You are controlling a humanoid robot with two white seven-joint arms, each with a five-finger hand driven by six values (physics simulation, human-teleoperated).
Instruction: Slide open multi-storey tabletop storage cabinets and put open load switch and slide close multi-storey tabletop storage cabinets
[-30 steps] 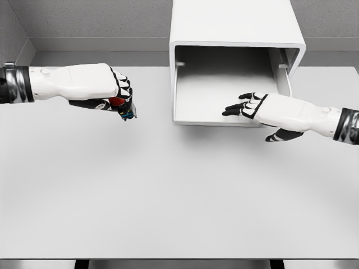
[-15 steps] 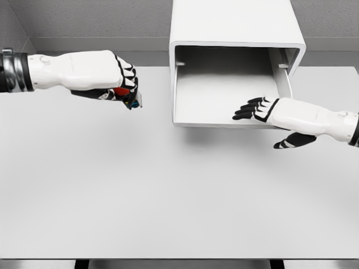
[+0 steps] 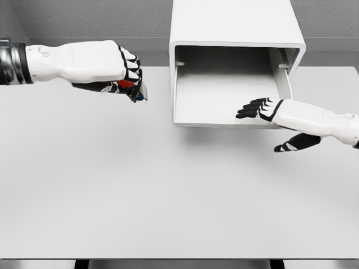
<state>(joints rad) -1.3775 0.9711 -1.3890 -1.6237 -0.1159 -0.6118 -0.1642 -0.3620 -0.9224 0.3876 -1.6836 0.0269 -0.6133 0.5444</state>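
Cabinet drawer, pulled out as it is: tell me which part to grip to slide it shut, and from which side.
Grip the drawer's front lip, the thin low edge nearest the robot, coming from the front. It faces the table edge and sticks out clear of the cabinet shell. The right hand, fingers open, already sits over its right end.

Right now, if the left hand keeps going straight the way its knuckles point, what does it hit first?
Probably the cabinet's left side wall: the left hand, shut on the load switch, points right at it. Depth is unclear.
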